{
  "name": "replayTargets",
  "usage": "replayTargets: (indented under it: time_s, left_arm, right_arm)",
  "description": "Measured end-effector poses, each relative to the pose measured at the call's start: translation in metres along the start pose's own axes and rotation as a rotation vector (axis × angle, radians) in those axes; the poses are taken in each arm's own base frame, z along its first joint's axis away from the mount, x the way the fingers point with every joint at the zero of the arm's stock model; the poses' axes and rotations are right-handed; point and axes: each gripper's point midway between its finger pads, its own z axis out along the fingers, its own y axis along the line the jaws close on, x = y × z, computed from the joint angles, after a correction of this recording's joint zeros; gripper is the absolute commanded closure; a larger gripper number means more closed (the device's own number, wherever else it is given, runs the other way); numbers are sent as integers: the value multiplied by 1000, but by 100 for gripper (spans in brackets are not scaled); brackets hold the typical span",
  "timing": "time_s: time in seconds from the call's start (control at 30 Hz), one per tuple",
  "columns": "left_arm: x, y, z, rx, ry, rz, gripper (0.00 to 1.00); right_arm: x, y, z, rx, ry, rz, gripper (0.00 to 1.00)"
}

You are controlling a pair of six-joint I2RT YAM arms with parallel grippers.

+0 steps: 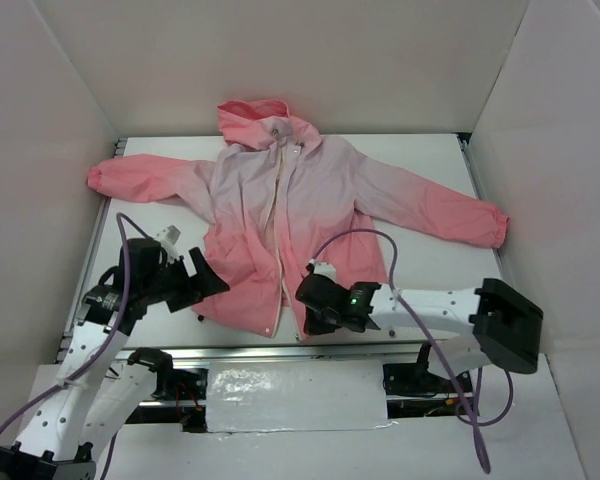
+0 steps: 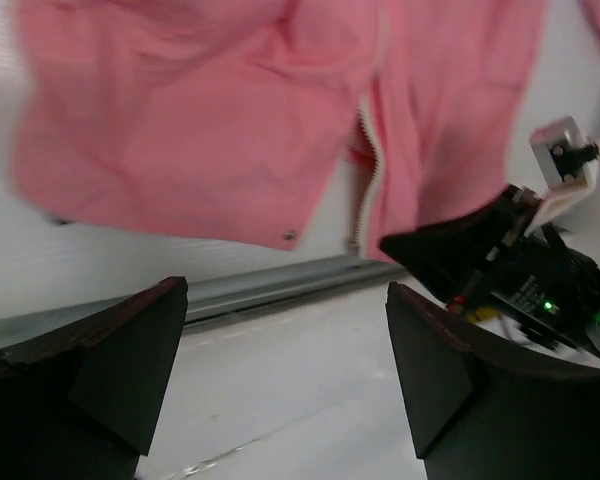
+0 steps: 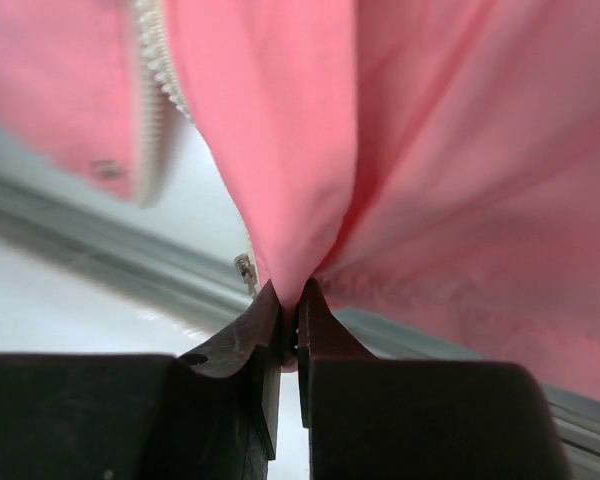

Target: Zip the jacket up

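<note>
1. The jacket (image 1: 280,210) lies flat on the white table (image 1: 420,160). Its front side is up, its hood is at the far end, and both sleeves are spread out wide.
2. The jacket is pale pink at the chest and a darker coral pink near the bottom hem.
3. Its cream zipper (image 1: 277,225) runs down the middle of the jacket. At the hem the two front sides are apart, so the zipper is not done up there.
4. A small round snap (image 2: 290,237) sits at the hem corner of the jacket, on the side left of the zipper.
5. The right gripper (image 3: 290,290) is at the jacket's hem, just right of the zipper. Its two fingers are pinched tight on a fold of the pink cloth.
6. The left gripper (image 2: 286,290) is near the jacket's hem, left of the zipper. Its fingers are wide apart, with nothing between them.
</note>
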Motion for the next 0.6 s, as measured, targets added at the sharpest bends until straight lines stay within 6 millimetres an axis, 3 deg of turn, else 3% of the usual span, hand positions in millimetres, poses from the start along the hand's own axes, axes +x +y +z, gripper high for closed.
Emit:
replayTargets:
  time_s: [0.17,0.3,0.33,0.43,0.5,0.6]
  left_arm:
    - [29,-37,28,339,73,-113,9]
    - [26,-66,30,540,78,-141,19]
    - [23,-74,29,585,77,-135,25]
    - [19,-95,29,682,87,-104,30]
    - [23,-104,34,709,119,-83,31]
    - [36,-120,42,745,183,-49,43]
  right_arm:
    - [-30,35,-39,-218,-125,60,100]
    - [-49,52,-66,-369,-200,115,100]
    - [-51,53,-70,-393,-208,125,100]
    - [-54,56,-77,-446,-224,142,100]
    - [-56,58,-81,-466,-226,148,100]
    - [-59,61,-84,-485,-230,154,100]
